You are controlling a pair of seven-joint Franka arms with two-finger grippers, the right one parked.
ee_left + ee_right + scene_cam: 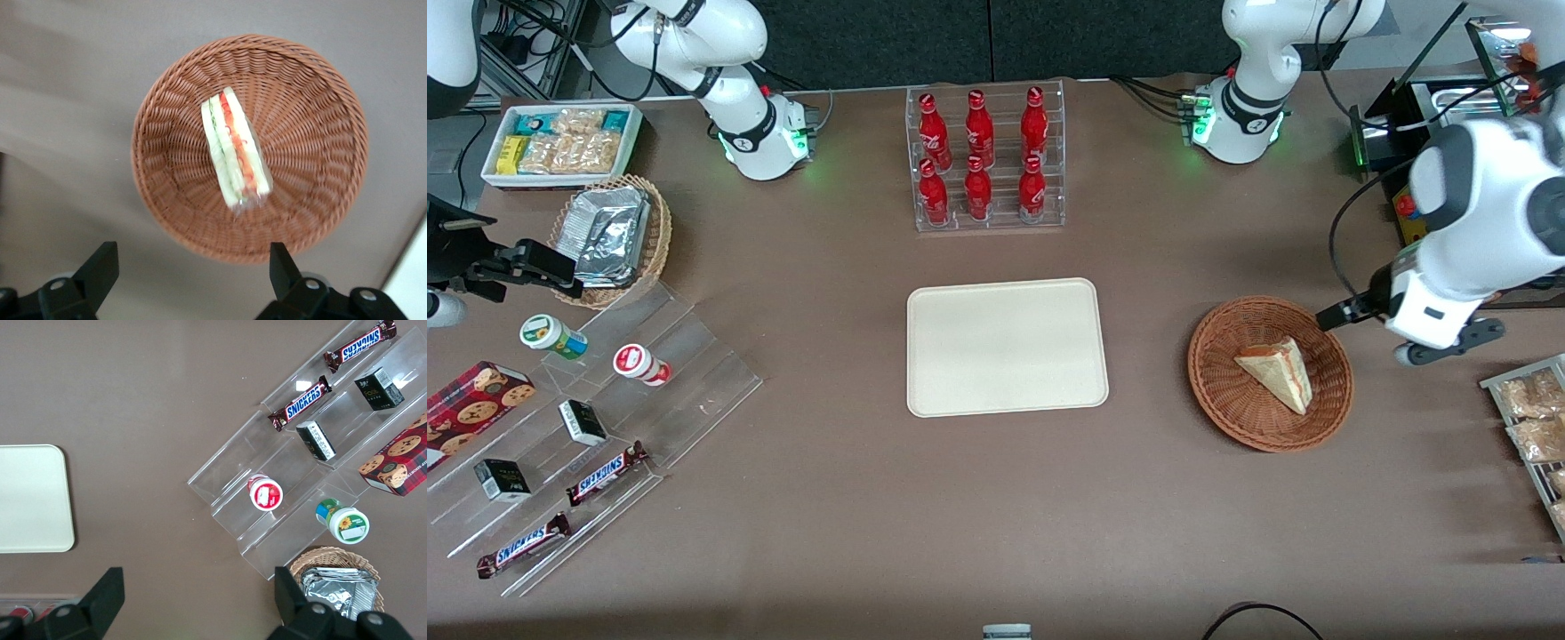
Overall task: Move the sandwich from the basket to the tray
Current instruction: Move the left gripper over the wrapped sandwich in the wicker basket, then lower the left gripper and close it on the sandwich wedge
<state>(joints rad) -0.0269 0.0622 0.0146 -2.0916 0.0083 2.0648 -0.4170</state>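
1. Your gripper [190, 270] hangs above the table near the basket [1218, 391], toward the working arm's end; its fingers stand wide apart and hold nothing.
2. In the front view the gripper [1449, 347] sits just beside the basket's rim, above the table, not touching the wicker.
3. The sandwich [1279, 372] lies in the basket, one wedge, lying on its side with a corner pointing toward the tray [1007, 347].
4. From the wrist camera you look almost straight down into the basket [313, 127]; the sandwich [235, 147] rests near the middle of the woven floor, its cut edge up, showing orange-red, green and pale layers. It appears to be in clear wrap.
5. The fingertips [100, 267] frame the basket's rim in that view; neither touches the sandwich.
6. The tray lies flat at the middle of the table, well apart from the basket, bare brown table [1138, 498] between them.
7. A clear rack of red bottles [983, 160] stands farther from the front camera than the tray.
8. Toward the parked arm's end: a tan wicker basket of foil packets [609, 236], a white bin of snack packets [560, 142], and a clear stepped stand [694, 373] carrying two Snickers bars [605, 471], small dark boxes [583, 422], two small tubs [640, 364] and a cookie box [471, 409].
9. Wrapped snacks on a rack [1534, 418] sit at the table's edge near your gripper.
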